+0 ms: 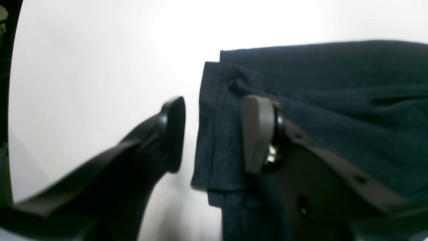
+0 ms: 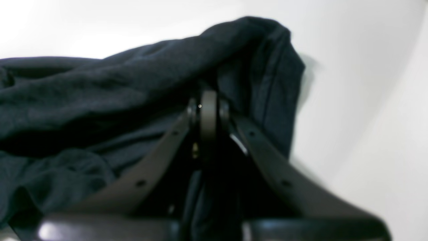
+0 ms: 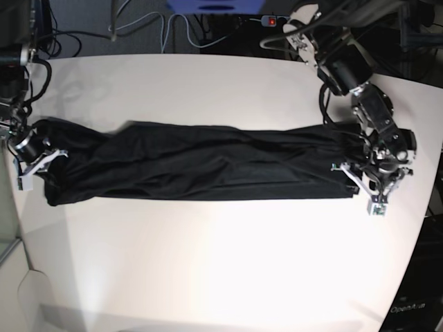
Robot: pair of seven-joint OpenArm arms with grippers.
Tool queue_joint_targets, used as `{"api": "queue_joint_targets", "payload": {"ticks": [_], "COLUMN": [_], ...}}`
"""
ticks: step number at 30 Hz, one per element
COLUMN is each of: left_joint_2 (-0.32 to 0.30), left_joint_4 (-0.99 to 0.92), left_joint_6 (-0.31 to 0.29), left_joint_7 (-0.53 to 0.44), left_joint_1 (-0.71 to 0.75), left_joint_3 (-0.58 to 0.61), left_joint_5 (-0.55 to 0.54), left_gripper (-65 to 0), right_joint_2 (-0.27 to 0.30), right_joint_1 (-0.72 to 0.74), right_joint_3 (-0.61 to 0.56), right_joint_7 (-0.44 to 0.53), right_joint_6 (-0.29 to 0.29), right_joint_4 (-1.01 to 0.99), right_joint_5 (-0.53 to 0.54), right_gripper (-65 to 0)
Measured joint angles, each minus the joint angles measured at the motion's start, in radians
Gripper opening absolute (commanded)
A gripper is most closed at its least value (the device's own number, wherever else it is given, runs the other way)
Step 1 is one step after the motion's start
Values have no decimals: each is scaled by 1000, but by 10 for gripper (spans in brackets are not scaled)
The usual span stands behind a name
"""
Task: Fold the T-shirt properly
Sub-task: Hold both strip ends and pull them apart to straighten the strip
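The black T-shirt lies as a long, wrinkled folded strip across the white table. In the base view my left gripper is at the strip's right end. The left wrist view shows this gripper open. Its grey pad rests over the layered T-shirt edge, and its black finger stands clear over bare table. My right gripper is at the strip's left end. In the right wrist view it is shut, with the T-shirt bunched up around its tips.
Cables and dark equipment run along the table's far edge. The table's rounded right edge lies close to my left arm. A wide stretch of white tabletop spreads in front of the strip.
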Motion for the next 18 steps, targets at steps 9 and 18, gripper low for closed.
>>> {"api": "queue_joint_targets", "payload": {"ticks": [9, 18], "left_joint_2": [2, 1], "left_joint_4": [31, 162], "left_joint_6": [0, -1], "left_joint_7": [107, 190], "left_joint_1": [22, 12], "left_joint_3": [-1, -77], "left_joint_5": [-2, -12], "left_gripper": [-377, -212], "right_joint_2": [-11, -9], "right_joint_1": [1, 5], "right_joint_3": [0, -56], "right_joint_7": [4, 20], "right_joint_6": [-2, -8], "right_joint_4": [0, 0], "right_joint_5": [5, 13], "right_gripper": [-650, -650]}}
